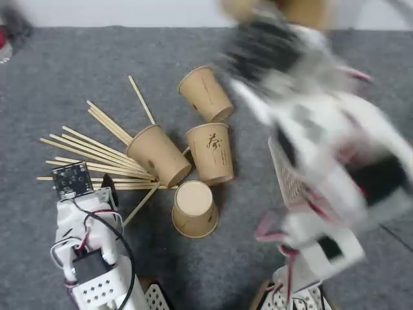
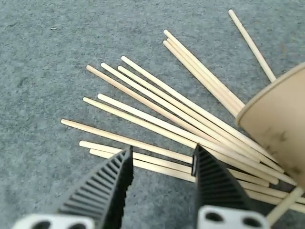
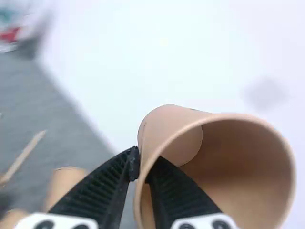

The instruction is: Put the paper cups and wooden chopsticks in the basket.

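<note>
The left end effector [image 2: 162,155] is held low over the counter [image 1: 45,77] with its jaws spread, both over the middle stretch of the nearest wooden chopsticks, which run crosswise under them. This stance does not yet suit a pinch on one or two sticks, and none is gripped. The sticks are fanned flat ahead of it, and their far ends are tucked under a tipped paper cup [image 1: 158,155] just beyond it. Three more paper cups [image 1: 211,153] are clustered past that one, all waiting to be collected.

The right end effector [image 3: 142,164] is pressed together on the rim of a fifth cup [image 3: 224,167] — one finger inside the wall, one outside — so the cup is carried by its lip, clear above the counter. Such a grip is judged to allow a clean drop. A white meshed piece [image 1: 287,171] below that arm may be the basket, but this cannot be told for certain.
</note>
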